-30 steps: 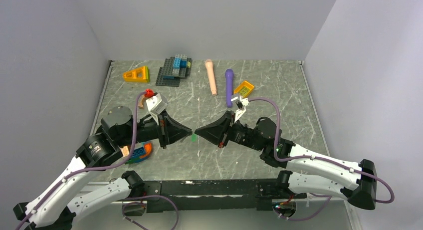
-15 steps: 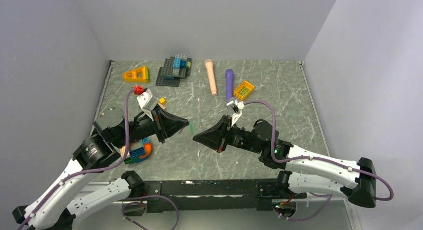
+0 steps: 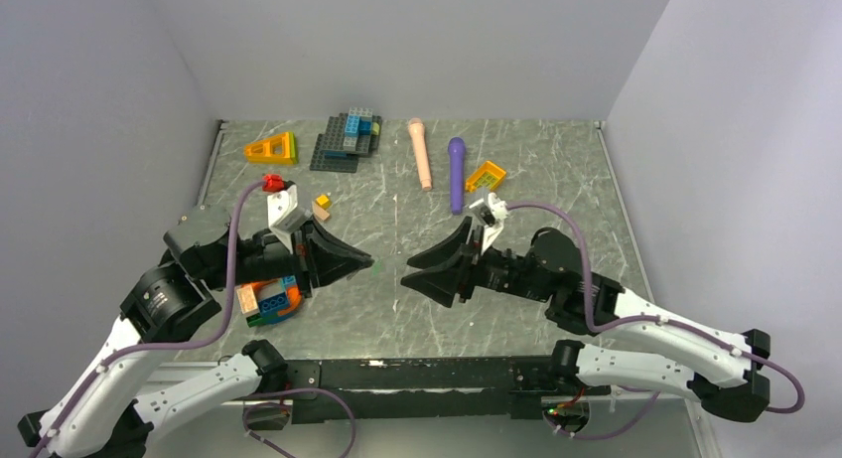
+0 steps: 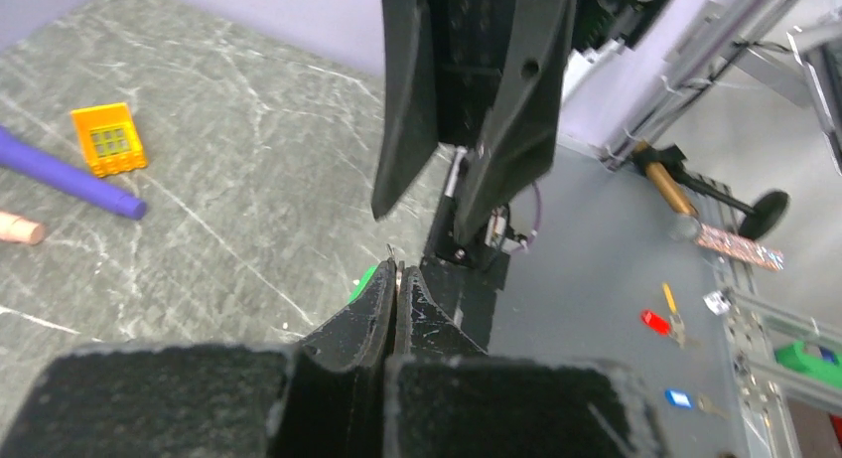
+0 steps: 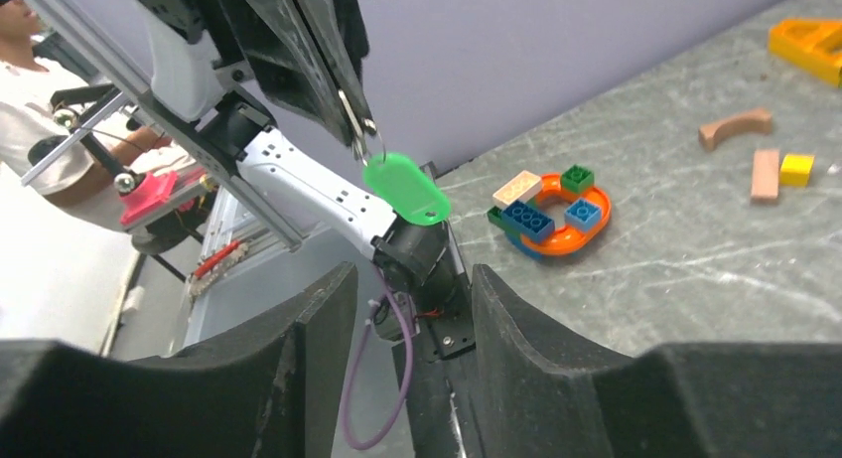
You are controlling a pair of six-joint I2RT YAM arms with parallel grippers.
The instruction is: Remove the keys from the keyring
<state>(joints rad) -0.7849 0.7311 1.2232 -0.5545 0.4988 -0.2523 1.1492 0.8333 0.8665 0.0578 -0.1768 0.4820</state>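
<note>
Nearest the arm bases, an orange ring of blocks [image 3: 268, 301] lies on the counter [image 3: 556, 180] beside the left arm. Just beyond it, above the middle of the counter, the two end effectors are pointed at each other, tips near but apart.

The left end effector [image 3: 369, 263] is pressed together, and the keyring [image 5: 365, 140] is pinched at its very tip and held clear of the counter. A green tag [image 5: 407, 188] hangs from the ring, as shown in the right wrist view. A sliver of metal is seen beside the ring, but whether it is a key cannot be told.

The right end effector [image 3: 405, 273] is held with its fingers spread and nothing between them; neither the ring nor the tag is touched by it.

No freed key can be made out on the counter between the arms, so no removal can be confirmed. The task is judged to be in its working phase: the ring is secured on one side, while the gripping and sliding off of a key by the other side is left to be done.

Farther back, a purple stick [image 3: 456, 173], a peach stick [image 3: 421, 152], an orange grid block [image 3: 486, 176], a stack of blocks [image 3: 348, 137] and an orange wedge [image 3: 272, 148] are spread near the far wall.
</note>
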